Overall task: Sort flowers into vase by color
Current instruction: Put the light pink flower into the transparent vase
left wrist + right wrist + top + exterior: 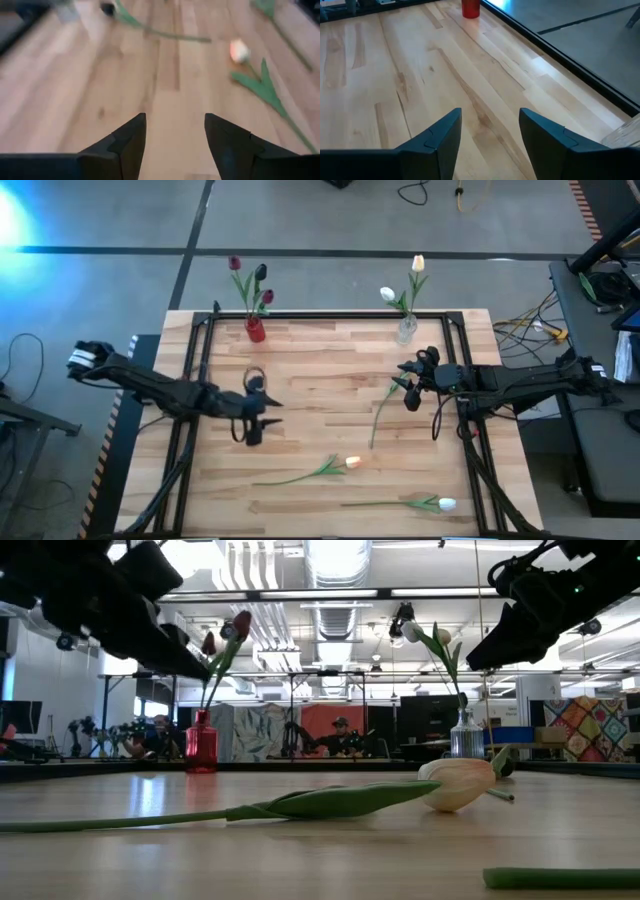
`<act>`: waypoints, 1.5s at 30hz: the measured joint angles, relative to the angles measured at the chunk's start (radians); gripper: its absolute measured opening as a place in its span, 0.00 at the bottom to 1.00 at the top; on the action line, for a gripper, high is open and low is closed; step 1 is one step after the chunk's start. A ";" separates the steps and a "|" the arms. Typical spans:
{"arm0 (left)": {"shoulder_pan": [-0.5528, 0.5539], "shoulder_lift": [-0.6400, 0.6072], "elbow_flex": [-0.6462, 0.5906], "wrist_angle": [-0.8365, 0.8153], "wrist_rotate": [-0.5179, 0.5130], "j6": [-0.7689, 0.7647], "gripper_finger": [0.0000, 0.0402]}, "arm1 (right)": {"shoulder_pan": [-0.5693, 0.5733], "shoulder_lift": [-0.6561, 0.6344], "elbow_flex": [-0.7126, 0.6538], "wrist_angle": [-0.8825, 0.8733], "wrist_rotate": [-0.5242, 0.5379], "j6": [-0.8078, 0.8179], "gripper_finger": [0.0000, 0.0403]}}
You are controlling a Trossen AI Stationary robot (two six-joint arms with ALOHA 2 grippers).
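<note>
Overhead, left claw point(254, 420) and right claw point(408, 385) both spread open, empty, above the table point(320, 370).

Bright, even room light, with blur in one wrist view.

A strong blue-white glare burns on the floor point(15, 215) at the far left of the overhead view. Ceiling lights point(335, 560) blow out behind the dark, backlit arms at table height. The left wrist view is smeared, its peach tulip point(240, 51) soft. The tabletop point(395, 75) looks sharp and pale, shadows faint.
</note>
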 joint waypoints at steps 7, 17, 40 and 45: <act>-0.004 0.314 0.130 0.065 0.152 0.001 0.42 | 0.000 0.000 0.000 0.000 0.000 -0.001 0.48; -0.008 0.607 0.455 -0.114 0.335 0.032 0.44 | 0.000 0.000 0.000 0.000 0.002 -0.010 0.48; -0.158 1.050 1.005 -0.527 0.171 -0.237 0.51 | 0.000 0.000 -0.001 0.001 0.002 0.033 0.48; -0.164 1.102 1.073 -0.589 0.159 -0.246 0.49 | 0.000 0.000 -0.001 0.001 0.001 0.046 0.48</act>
